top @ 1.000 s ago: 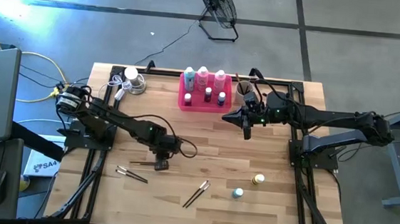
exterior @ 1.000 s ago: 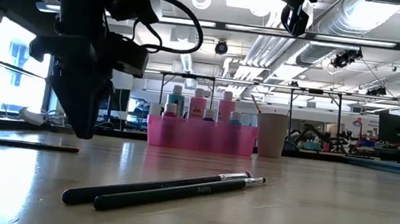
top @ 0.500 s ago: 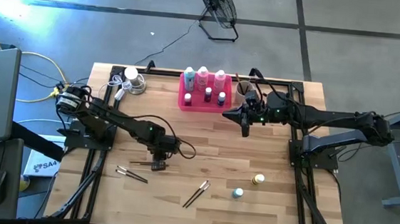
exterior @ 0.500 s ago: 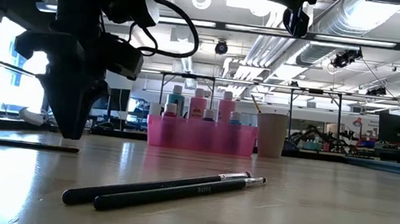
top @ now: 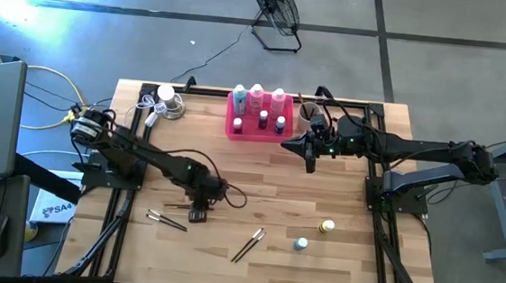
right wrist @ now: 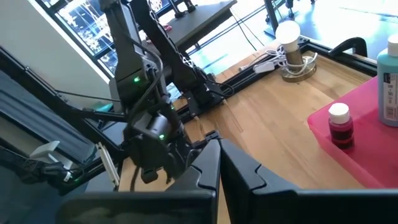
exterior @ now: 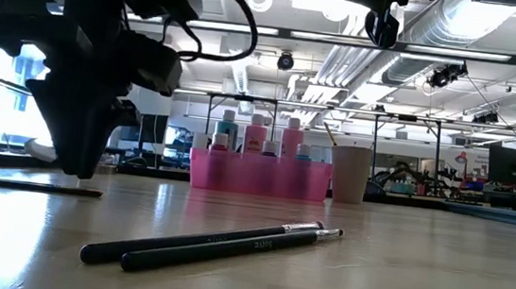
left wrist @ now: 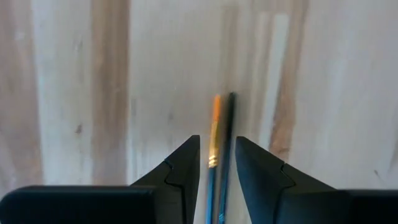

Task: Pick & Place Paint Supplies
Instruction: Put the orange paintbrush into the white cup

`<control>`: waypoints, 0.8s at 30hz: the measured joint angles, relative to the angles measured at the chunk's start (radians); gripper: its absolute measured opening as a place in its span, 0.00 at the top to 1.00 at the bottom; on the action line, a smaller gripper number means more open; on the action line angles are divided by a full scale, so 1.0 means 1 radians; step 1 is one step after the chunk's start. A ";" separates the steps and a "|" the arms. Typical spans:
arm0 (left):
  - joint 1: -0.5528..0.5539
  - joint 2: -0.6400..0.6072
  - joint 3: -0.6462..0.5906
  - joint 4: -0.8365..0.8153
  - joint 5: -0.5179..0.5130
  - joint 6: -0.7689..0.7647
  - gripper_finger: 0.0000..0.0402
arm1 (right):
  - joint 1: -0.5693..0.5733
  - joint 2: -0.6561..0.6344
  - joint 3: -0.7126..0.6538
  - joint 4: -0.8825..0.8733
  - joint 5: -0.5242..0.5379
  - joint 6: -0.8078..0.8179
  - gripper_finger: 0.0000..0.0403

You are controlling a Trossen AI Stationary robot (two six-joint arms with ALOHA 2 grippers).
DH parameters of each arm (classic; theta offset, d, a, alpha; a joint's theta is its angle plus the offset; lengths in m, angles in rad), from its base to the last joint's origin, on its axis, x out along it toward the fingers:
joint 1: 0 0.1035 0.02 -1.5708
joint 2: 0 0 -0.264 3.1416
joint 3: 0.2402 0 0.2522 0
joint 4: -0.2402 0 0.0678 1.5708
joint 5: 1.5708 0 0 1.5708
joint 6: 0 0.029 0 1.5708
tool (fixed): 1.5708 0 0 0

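Two thin paintbrushes (left wrist: 222, 124) lie side by side on the wooden table, one with an orange tip. My left gripper (left wrist: 217, 146) points down over them near their tip ends, and its open fingers stand on either side of the pair. Whether the fingers touch the brushes, I cannot tell. In the high view this gripper (top: 196, 215) is left of the table's middle, at the right end of the brushes (top: 176, 205). My right gripper (top: 313, 164) hangs shut and raised in front of the pink tray (top: 240, 133).
The tray holds tall white-capped bottles (top: 256, 97) and small ones. A beige cup (top: 309, 112) stands to its right. More brush pairs (top: 165, 219) (top: 247, 245) and two tiny bottles, yellow (top: 327, 227) and teal (top: 301, 245), lie toward the near edge. A white lamp (top: 168, 99) sits far left.
My left gripper has shifted a little toward the table's left and near edges and turned slightly at the wrist, coming over the ends of the two brushes. The brushes have stayed flat on the table.
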 joint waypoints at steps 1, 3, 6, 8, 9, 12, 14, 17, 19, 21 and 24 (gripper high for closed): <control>-0.010 0.000 0.000 0.006 -0.015 -0.015 0.75 | 0.000 0.000 0.000 0.000 0.000 0.000 0.99; -0.027 0.000 0.000 0.014 -0.054 -0.040 0.75 | 0.000 0.000 0.000 0.000 0.000 0.000 0.99; -0.042 0.000 0.000 0.013 -0.106 -0.080 0.75 | 0.000 0.000 0.000 0.000 0.000 0.000 0.99; -0.041 0.000 0.000 0.013 -0.123 -0.105 0.75 | 0.000 0.000 0.000 0.000 -0.001 0.000 0.99; -0.041 0.000 0.000 0.013 -0.125 -0.113 0.75 | 0.000 0.000 0.000 0.000 -0.002 0.000 0.99; -0.040 0.000 0.000 0.016 -0.126 -0.119 0.75 | 0.000 0.000 0.000 -0.001 -0.008 0.000 0.99; -0.041 0.000 0.000 0.025 -0.125 -0.118 0.75 | 0.000 0.000 0.000 -0.001 -0.020 0.000 0.99; -0.041 0.000 0.000 0.060 -0.122 -0.096 0.75 | 0.000 0.000 0.000 -0.002 -0.034 0.000 0.99; -0.041 0.000 0.000 0.071 -0.129 -0.093 0.75 | 0.000 0.000 0.000 -0.005 -0.035 0.000 0.99; -0.040 0.000 0.000 0.069 -0.134 -0.093 0.75 | 0.000 0.000 0.000 -0.008 -0.035 0.000 0.99; -0.040 0.000 0.000 0.063 -0.133 -0.093 0.75 | 0.000 0.000 0.000 -0.009 -0.035 0.000 0.99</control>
